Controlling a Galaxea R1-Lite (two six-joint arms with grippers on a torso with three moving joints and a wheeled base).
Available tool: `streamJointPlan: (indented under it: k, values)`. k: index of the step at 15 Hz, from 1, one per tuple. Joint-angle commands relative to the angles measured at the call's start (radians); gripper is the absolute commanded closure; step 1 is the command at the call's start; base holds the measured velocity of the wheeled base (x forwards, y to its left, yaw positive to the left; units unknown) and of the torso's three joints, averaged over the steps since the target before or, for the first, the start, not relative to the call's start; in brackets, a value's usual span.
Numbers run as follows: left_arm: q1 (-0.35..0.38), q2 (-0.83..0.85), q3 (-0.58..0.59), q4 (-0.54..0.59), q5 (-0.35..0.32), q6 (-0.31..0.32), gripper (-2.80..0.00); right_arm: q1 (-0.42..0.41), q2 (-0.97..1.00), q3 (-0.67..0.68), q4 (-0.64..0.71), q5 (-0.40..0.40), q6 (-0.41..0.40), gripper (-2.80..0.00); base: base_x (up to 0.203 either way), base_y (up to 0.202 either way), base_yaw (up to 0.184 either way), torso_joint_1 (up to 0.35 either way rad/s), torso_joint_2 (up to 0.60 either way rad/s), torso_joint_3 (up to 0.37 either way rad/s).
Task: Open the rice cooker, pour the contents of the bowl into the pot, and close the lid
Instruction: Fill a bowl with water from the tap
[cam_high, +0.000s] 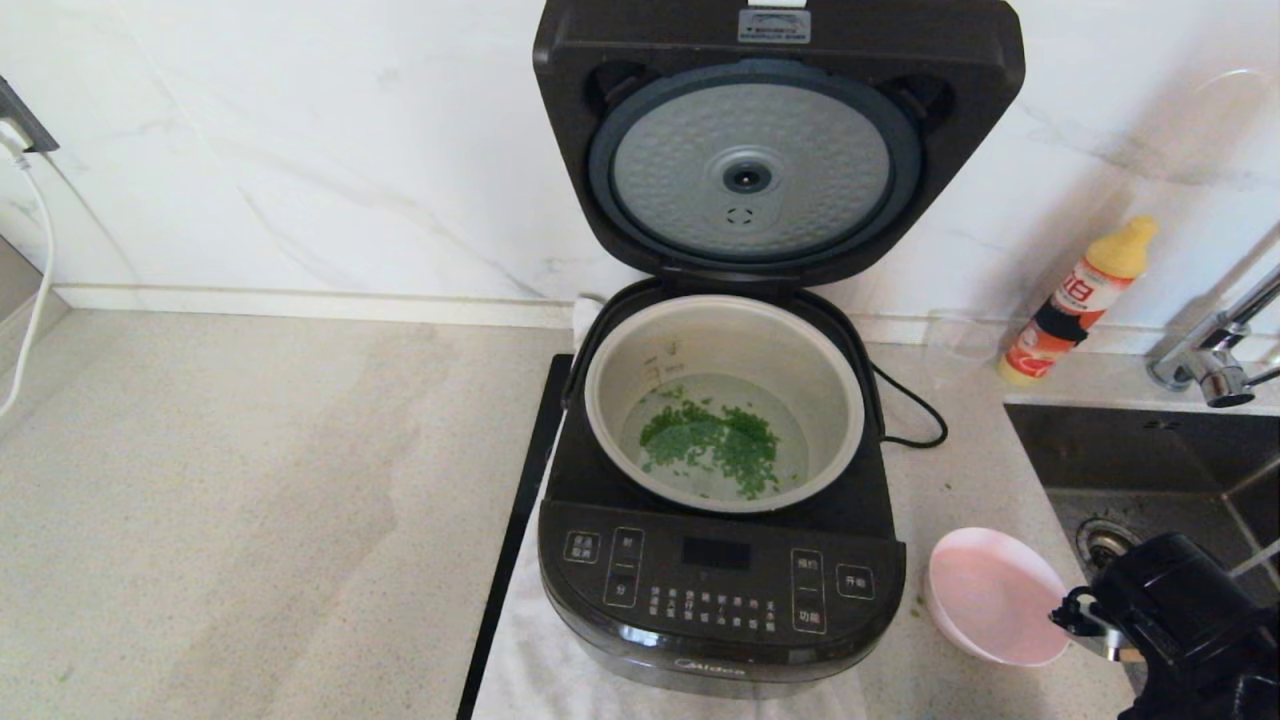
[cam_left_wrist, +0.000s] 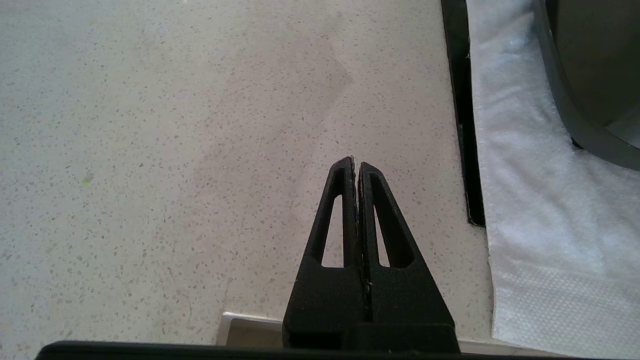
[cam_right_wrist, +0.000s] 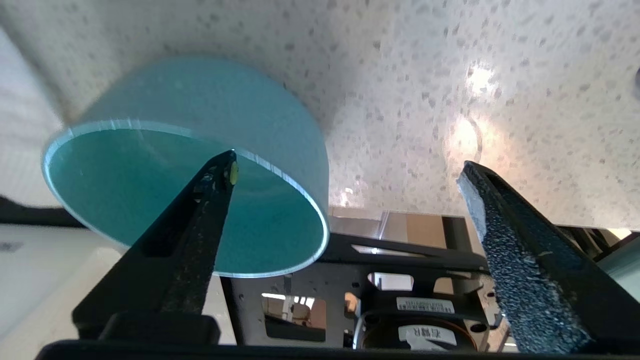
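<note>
The black rice cooker (cam_high: 720, 590) stands open, its lid (cam_high: 750, 170) upright against the wall with the silver disc facing me. Water and small green pieces (cam_high: 712, 440) lie in the bottom of the pot (cam_high: 740, 345). To the cooker's right an empty pink bowl (cam_high: 990, 595) rests on the counter. My right gripper (cam_high: 1085, 620) is at the bowl's right edge and open. In the right wrist view one finger reaches over the bowl (cam_right_wrist: 125, 190) and the other stands well outside it, the right gripper (cam_right_wrist: 347, 165) holding nothing. The left gripper (cam_left_wrist: 354, 163) is shut above bare counter, left of the cooker.
A white cloth (cam_high: 540, 670) lies under the cooker beside a black strip (cam_high: 515, 530). A steel sink (cam_high: 1150, 450) and faucet (cam_high: 1215, 350) are at the right. An orange bottle (cam_high: 1075, 300) stands by the wall. The cooker's cord (cam_high: 915, 410) loops behind.
</note>
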Motion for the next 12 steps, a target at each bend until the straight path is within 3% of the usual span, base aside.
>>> streamJointPlan:
  k: [1,2,3,9,12]
  values:
    - [0.000,-0.003,0.000,0.000,0.000,-0.001,0.00,0.002,0.009,0.001,0.002,-0.005,0.007,-2.80,0.000,0.000,0.000,0.000,0.00,0.000]
    - [0.000,-0.002,0.000,0.000,0.000,-0.001,0.00,0.002,0.009,0.008,0.001,-0.005,0.010,-2.80,0.000,0.000,0.000,0.000,0.00,0.000]
    - [0.000,-0.003,0.001,0.000,0.001,-0.001,0.00,0.002,0.010,0.017,0.001,-0.006,0.010,0.00,0.000,0.000,0.000,0.000,0.00,0.000]
    - [0.000,-0.003,0.001,0.000,0.002,-0.001,0.00,0.037,0.075,0.056,-0.069,-0.007,0.074,0.00,0.000,0.000,0.000,0.000,0.00,0.000]
    - [0.000,-0.003,0.000,0.000,0.000,-0.001,0.00,0.041,0.016,0.061,-0.062,-0.008,0.080,0.00,0.000,0.000,0.000,0.000,0.00,0.000]
